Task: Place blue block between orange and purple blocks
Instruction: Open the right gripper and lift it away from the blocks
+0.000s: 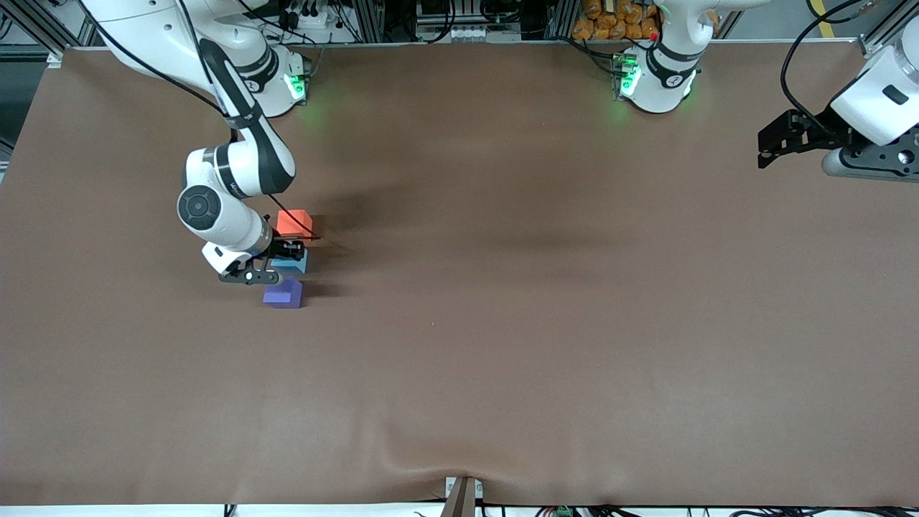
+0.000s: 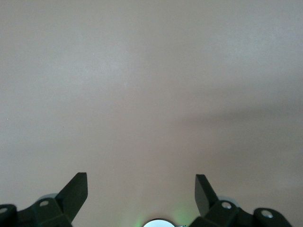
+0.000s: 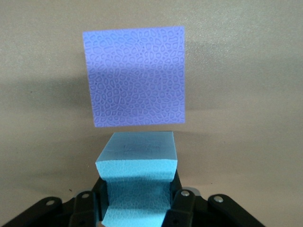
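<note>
Front view shows the small matte purple cube [image 1: 283,294] nearest, then my right gripper [image 1: 286,253] pinching the light blue matte cube [image 1: 291,263] low in the gap, then the orange-red matte cube [image 1: 294,222]. My left gripper [image 1: 772,147] waits spread open over the table's [image 1: 546,323] left arm end.

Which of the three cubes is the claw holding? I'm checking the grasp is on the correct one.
The blue block, gripped by the right claw. It sits between the orange block, farther from the front camera, and the purple block, nearer; both lie free.
</note>
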Controlling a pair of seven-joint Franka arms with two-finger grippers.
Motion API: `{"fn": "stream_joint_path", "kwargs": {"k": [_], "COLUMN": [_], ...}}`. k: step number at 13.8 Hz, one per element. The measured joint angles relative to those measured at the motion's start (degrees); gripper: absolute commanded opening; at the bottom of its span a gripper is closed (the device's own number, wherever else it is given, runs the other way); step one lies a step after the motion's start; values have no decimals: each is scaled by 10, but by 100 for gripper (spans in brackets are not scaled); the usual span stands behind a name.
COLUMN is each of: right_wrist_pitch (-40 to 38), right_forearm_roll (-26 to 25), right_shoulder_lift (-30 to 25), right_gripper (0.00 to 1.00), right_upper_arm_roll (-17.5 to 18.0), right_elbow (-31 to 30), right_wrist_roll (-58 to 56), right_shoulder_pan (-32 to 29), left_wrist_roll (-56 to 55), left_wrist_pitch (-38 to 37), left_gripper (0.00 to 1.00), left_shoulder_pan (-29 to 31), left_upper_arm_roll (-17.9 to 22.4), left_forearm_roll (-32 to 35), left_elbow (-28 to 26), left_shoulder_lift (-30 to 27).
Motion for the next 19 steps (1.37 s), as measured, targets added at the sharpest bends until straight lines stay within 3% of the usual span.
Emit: {"fn": "stream_joint_path", "kwargs": {"k": [4, 6, 11, 16, 19], "right_wrist_pitch": [-5, -66, -332, -520, -615], "right_forearm_roll": [0, 0, 0, -1, -3], "right_shoulder_lift": [5, 4, -10, -15, -18], "right_gripper": [100, 100, 100, 100, 100], "right_upper_arm_roll": [1, 2, -2, -10, -14], "right_elbow": [4, 38, 253, 494, 583], "right_wrist_roll": [0, 0, 0, -3, -5], "right_shoulder_pan": [0, 0, -2, -38, -75], "left_wrist_roll": [0, 0, 0, 0, 0], "left_wrist_pitch": [0, -1, -19, -21, -22], "left_gripper": [100, 100, 100, 100, 100], "left_shoulder_pan": [1, 1, 0, 0, 0], "left_upper_arm_roll": [2, 4, 2, 0, 1], "left_forearm_roll": [0, 0, 0, 0, 0], "left_elbow": [7, 8, 8, 9, 8], "left_shoulder_lift": [0, 0, 0, 0, 0]}}
